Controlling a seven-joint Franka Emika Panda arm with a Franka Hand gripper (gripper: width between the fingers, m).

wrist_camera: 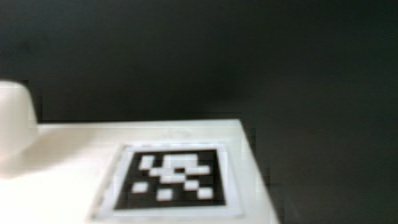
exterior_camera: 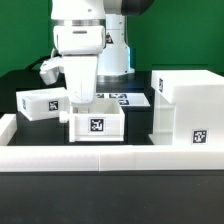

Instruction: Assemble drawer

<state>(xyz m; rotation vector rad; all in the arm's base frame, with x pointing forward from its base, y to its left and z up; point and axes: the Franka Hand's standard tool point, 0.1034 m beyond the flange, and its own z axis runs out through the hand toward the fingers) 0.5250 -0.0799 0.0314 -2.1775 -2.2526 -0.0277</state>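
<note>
The drawer's large white case (exterior_camera: 188, 105) stands at the exterior view's right, with a tag on its front. A small white box tray (exterior_camera: 96, 124) with a front tag sits in the middle. A second tray (exterior_camera: 42, 103) lies at the left. My gripper (exterior_camera: 80, 106) hangs straight down at the middle tray's back left edge; its fingertips are hidden by the tray and hand, so the jaws cannot be read. The wrist view shows a blurred white surface (wrist_camera: 71, 150) with a black-and-white tag (wrist_camera: 175, 180) close below, and no fingers.
Low white wall strips (exterior_camera: 110, 156) run along the front and left (exterior_camera: 6, 135) of the black table. The marker board (exterior_camera: 122, 98) lies behind the middle tray. A pale rounded shape (wrist_camera: 13, 125) sits at the wrist view's edge.
</note>
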